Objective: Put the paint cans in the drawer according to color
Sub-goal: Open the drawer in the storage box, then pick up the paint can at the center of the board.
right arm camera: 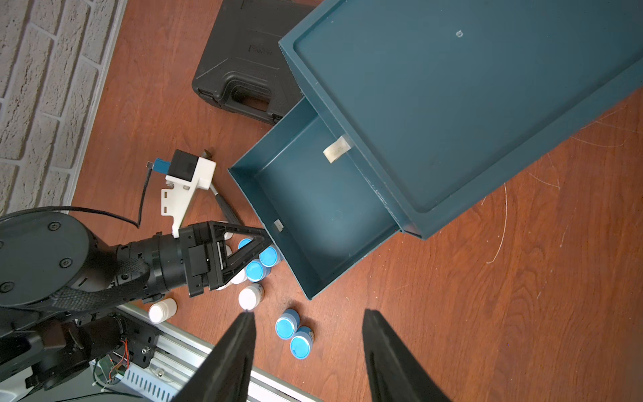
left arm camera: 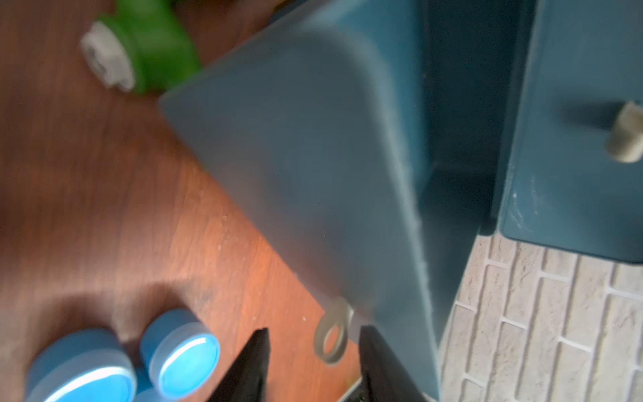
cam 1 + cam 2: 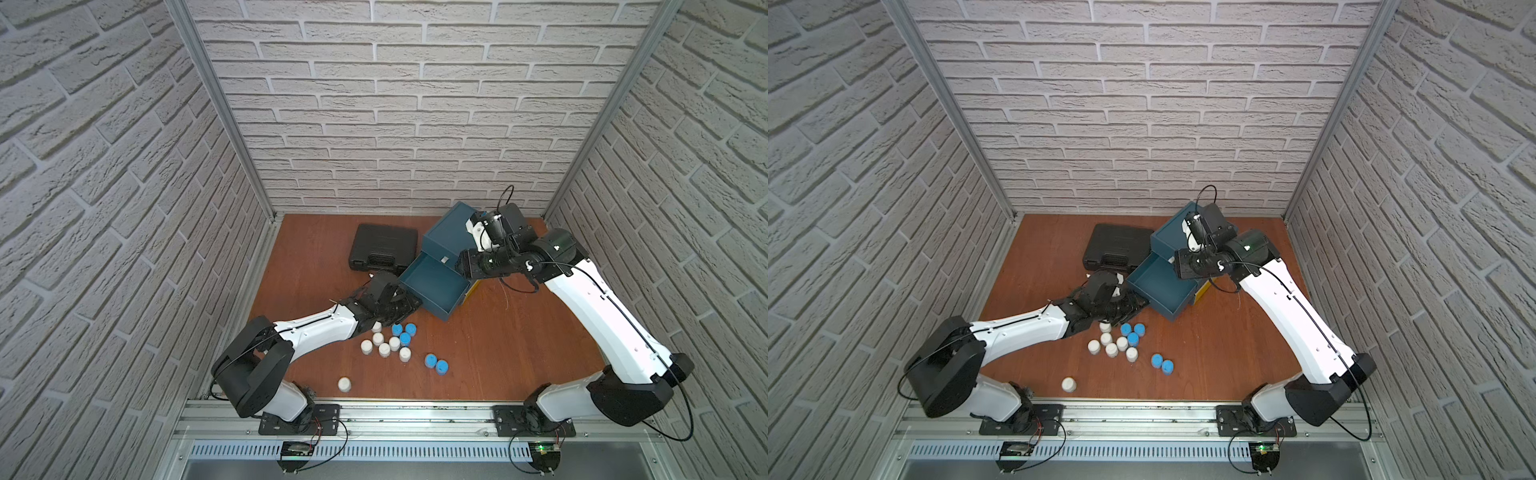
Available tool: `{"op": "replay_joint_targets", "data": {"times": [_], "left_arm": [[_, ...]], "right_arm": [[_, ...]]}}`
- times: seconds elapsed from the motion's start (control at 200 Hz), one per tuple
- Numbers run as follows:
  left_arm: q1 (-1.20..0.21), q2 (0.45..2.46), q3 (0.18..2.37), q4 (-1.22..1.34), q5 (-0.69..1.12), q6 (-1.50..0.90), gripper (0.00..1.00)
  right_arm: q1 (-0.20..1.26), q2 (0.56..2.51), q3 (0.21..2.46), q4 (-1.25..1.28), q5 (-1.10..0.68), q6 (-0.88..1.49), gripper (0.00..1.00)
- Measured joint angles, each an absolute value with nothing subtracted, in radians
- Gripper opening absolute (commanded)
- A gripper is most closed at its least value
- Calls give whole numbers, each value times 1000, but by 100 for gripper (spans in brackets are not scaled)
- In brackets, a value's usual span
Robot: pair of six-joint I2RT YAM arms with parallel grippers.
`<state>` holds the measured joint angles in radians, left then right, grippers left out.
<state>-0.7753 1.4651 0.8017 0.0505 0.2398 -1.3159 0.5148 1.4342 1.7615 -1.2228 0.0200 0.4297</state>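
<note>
- Looking down in both top views, I find the paint cans (image 3: 384,350) all out on the wooden table (image 3: 519,332) and none in the drawer (image 3: 436,282). White cans (image 3: 1111,349) and blue cans (image 3: 1133,338) are bunched just in front of the pulled-out drawer. Two more blue ones lie a little to the side, and one white can (image 3: 344,384) stands alone near the front rail.
- In the same views my left arm (image 3: 316,328) stretches low over the bunch to the drawer's front wall. My right arm (image 3: 602,316) reaches over the blue cabinet (image 3: 446,232), which stands beside a black case (image 3: 382,247).
- Through the left wrist view, which is blurred, my left gripper (image 2: 313,334) has its jaws parted. The drawer's ring pull (image 2: 332,337) hangs between the fingers (image 2: 254,365), and neither one pinches it. Two blue cans sit close beside, and a green toy drill (image 2: 156,45) lies further off.
- Through the right wrist view my right gripper (image 1: 309,313) hangs above the table with jaws spread and nothing between them. The drawer below shows a bare floor. My left gripper's tips meet the drawer's front wall, with blue and white cans close around them.
</note>
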Motion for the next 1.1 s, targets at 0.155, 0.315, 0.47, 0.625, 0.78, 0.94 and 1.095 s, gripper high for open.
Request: {"op": "replay_joint_targets", "data": {"times": [0.155, 0.315, 0.47, 0.625, 0.78, 0.94, 1.095], "left_arm": [[-787, 1391, 838, -96, 194, -1276, 58], [-802, 1296, 866, -242, 141, -1209, 54], [-805, 1274, 913, -439, 109, -1134, 51], [-807, 1284, 931, -574, 83, -1116, 56], [-809, 1398, 1019, -679, 66, -1122, 54], [-820, 1536, 1135, -715, 54, -1143, 52], [-831, 1612, 1193, -762, 51, -1205, 51]], "right_arm": [[515, 1434, 1761, -1223, 20, 429, 55], [525, 1430, 1734, -1222, 21, 420, 54], [539, 1415, 1673, -1221, 22, 411, 54], [545, 1407, 1661, -1220, 22, 411, 54], [554, 1404, 1662, -1217, 22, 411, 54], [557, 1404, 1665, -1216, 25, 410, 54], [558, 1404, 1665, -1216, 29, 407, 54]]}}
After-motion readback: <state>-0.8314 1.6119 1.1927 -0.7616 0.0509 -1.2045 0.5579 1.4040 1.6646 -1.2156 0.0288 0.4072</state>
